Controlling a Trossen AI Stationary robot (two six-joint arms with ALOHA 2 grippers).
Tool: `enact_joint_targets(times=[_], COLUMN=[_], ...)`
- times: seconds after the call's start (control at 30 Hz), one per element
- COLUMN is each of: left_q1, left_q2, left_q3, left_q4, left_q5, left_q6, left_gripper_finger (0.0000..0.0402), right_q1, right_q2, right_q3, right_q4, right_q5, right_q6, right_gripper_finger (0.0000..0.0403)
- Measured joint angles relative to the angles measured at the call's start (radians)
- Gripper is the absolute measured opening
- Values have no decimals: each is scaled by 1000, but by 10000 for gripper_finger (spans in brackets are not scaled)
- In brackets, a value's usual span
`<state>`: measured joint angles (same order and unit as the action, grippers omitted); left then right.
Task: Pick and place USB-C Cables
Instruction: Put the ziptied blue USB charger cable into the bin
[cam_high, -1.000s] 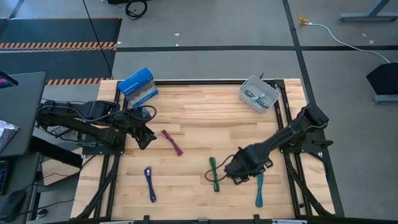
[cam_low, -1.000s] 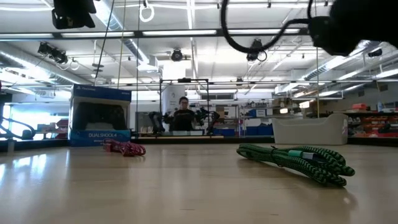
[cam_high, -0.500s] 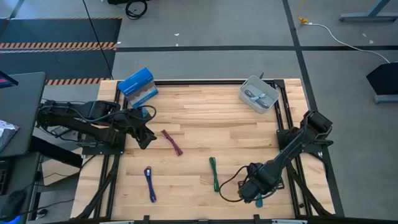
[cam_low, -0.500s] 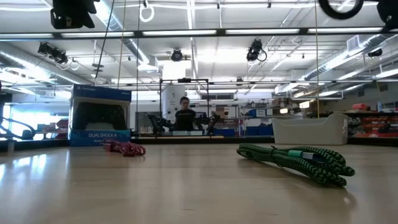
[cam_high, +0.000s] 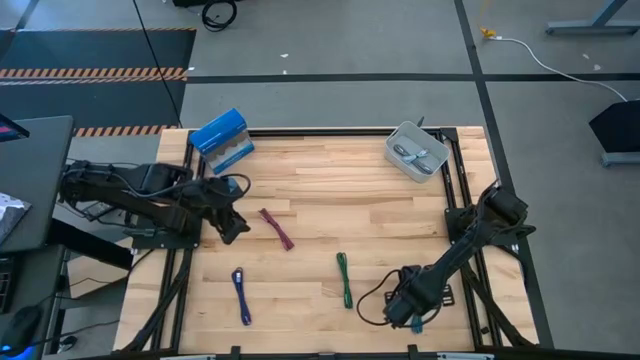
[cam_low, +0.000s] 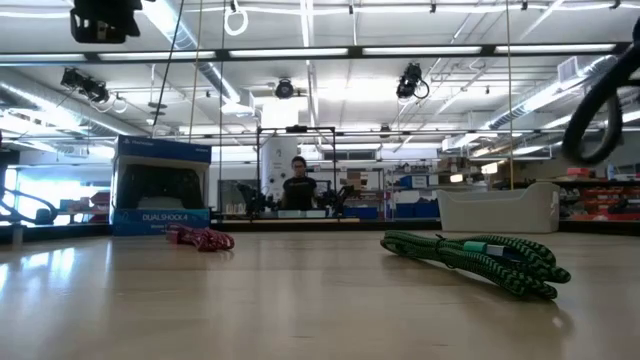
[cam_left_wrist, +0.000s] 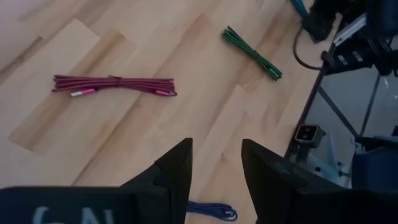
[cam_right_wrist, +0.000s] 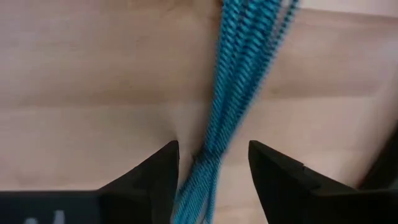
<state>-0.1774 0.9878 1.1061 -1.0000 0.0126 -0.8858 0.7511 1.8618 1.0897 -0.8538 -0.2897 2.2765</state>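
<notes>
My right gripper (cam_high: 404, 308) (cam_right_wrist: 212, 149) is open near the table's near right edge, low over the teal cable (cam_right_wrist: 239, 74) (cam_high: 416, 324). Its fingers stand on either side of the cable, which lies flat on the wood, with gaps on both sides. My left gripper (cam_high: 232, 224) (cam_left_wrist: 216, 165) is open and waits at the table's left side, above the wood beside the maroon cable (cam_high: 277, 228) (cam_left_wrist: 115, 84). The green cable (cam_high: 345, 279) (cam_low: 470, 260) and the purple-blue cable (cam_high: 241, 295) lie flat on the table. Grey and light blue cables lie in the tray (cam_high: 404, 133).
A blue box (cam_high: 221, 140) (cam_low: 160, 190) stands at the far left corner, and the tray sits at the far right corner. Bare wood spans the table's middle (cam_high: 340, 200). A person stands far off in the room (cam_low: 298, 185). The table's near edge is close to my right gripper.
My right gripper has moved from beside the green cable toward the table's near right edge and has come down over the teal cable, which now lies between its fingers. No cable has shifted.
</notes>
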Motion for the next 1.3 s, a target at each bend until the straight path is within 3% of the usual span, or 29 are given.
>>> enact_joint_targets(times=[0.13, 0.37, 0.67, 0.9, 1.07, 1.3], left_q1=[-20, -37, -37, -46, -46, -46], left_q2=[0, 0, 0, 0, 0, 0], left_q3=[0, 0, 0, 0, 0, 0], left_q4=[0, 9, 68, 109, 112, 126], left_q5=[0, 1, 1, 0, 0, -19], left_q6=[-22, -49, -82, -99, -99, -72], left_gripper_finger=[146, 146, 146, 146, 143, 142], right_q1=[1, -1, -4, -60, -131, -291], right_q2=[-10, -11, -11, -23, -59, -149], right_q3=[-70, -79, -80, -59, -22, 60], right_q4=[90, 102, 123, 97, 5, -96], right_q5=[-2, 36, 64, 66, 202, 253], right_q6=[5, -52, -129, -324, -409, -664], right_gripper_finger=[184, 147, 23, 23, 23, 23])
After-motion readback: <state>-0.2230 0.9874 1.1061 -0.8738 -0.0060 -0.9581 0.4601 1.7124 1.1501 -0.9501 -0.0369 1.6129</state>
